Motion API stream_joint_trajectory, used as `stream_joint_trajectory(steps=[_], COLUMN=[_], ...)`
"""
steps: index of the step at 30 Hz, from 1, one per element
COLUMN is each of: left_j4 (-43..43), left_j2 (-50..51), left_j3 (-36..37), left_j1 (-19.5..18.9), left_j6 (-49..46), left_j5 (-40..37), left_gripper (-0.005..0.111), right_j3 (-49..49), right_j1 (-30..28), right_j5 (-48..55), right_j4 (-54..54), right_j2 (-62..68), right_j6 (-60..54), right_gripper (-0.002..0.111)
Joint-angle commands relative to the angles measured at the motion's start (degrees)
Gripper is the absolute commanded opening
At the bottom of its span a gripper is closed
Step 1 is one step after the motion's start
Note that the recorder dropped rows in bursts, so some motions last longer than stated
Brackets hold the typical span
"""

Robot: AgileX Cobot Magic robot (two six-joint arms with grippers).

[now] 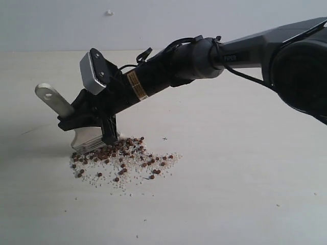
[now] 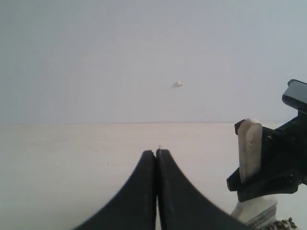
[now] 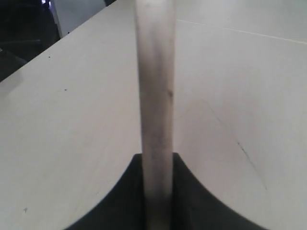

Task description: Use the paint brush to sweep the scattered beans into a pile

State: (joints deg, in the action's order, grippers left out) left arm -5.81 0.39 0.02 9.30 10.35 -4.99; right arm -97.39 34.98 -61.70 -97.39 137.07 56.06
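The paint brush [image 1: 57, 102] leans up to the left, its pale handle with a hole at the end, its silver band and whitish bristles [image 1: 88, 142] touching the table. My right gripper [image 1: 87, 116] is shut on the handle [image 3: 156, 105], reaching across from the right. The beans [image 1: 120, 155] lie in a loose reddish-brown pile mixed with pale grit, just right of the bristles. My left gripper [image 2: 157, 151] is shut with nothing in it, low over bare table; the brush [image 2: 249, 153] and the right gripper show to one side of it.
The pale wooden table [image 1: 235, 178] stretches all round the pile, with a grey wall behind. A few stray crumbs [image 1: 278, 205] lie to the right. The right arm [image 1: 214, 56] spans the upper right of the exterior view.
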Motion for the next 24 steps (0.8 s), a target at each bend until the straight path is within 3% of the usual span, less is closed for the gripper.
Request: stream_joint_trajectory(steps=[1,5,9,13,16,24], left_j4=[0.4,0.4,0.4,0.4,0.4,0.4], left_j2=[-0.4,-0.4,-0.4,-0.4,-0.4,-0.4], left_j3=[0.0,0.0,0.0,0.0,0.0,0.0], left_j1=[-0.2,-0.2,-0.2,-0.2,-0.2,-0.2], left_j6=[0.3,0.3,0.3,0.3,0.3,0.3], left_j5=[0.4,0.4,0.4,0.4,0.4,0.4], left_gripper=[0.000,0.000,0.000,0.000,0.000,0.000], right_j3=[0.3,0.3,0.3,1.3,3.4,10.7], right_j1=[0.0,0.0,0.5,4.2,7.7,22.2], right_j5=[2.2,4.6,12.7,31.0,42.8,91.2], right_j4=[3.4,5.4,3.7,-2.6,-2.6,1.1], right_j2=[-3.1,-8.8,-13.7,-18.5,-20.2,-21.9], right_j6=[-0.7,0.9,14.6,40.3,46.8,59.7], right_gripper=[0.000,0.000,0.000,0.000,0.000,0.000])
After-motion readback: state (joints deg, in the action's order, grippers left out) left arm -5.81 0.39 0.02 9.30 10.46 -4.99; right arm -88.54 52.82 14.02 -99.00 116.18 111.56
